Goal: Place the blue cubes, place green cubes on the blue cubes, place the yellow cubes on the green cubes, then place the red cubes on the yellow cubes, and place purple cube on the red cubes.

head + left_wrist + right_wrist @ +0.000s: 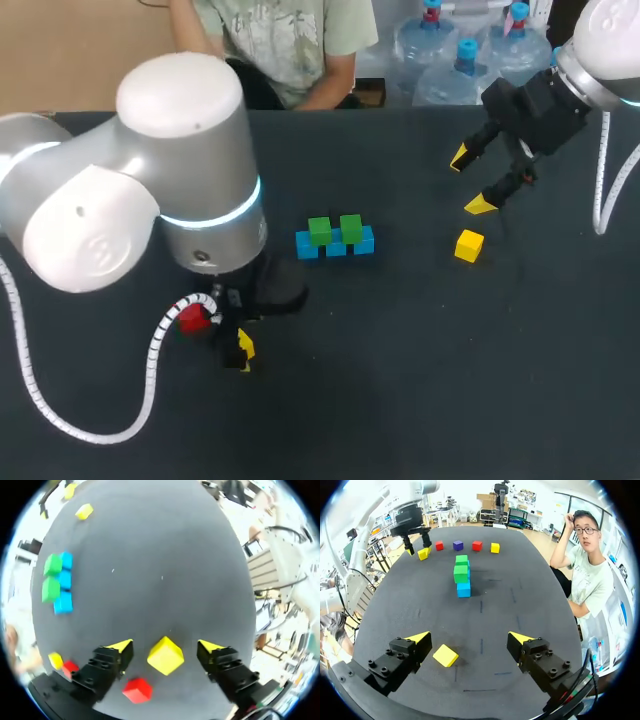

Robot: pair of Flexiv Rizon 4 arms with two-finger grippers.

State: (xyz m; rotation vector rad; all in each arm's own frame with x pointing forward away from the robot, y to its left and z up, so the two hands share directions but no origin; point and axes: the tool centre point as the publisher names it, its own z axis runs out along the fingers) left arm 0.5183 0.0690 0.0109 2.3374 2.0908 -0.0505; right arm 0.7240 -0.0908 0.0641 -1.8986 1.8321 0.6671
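Observation:
Three blue cubes (335, 243) lie in a row mid-table, with two green cubes (334, 229) on top of them; the same group shows in the left wrist view (59, 582) and the right wrist view (462, 575). My left gripper (166, 646) stands open around a yellow cube (165, 655), with a gap on each side. A red cube (137, 690) lies just behind it. My right gripper (469, 639) hangs open above another yellow cube (445, 655), which lies nearer one finger. In the head view the left gripper (243, 352) is mostly hidden under its arm, while the right gripper (470, 182) is above the yellow cube (468, 245).
Along the table's left side sits a row of loose cubes: red (439, 545), purple (458, 545), red (477, 545) and yellow (494, 547). A person sits behind the far edge, not reaching over the table. My left arm's bulk (180, 180) covers the left part.

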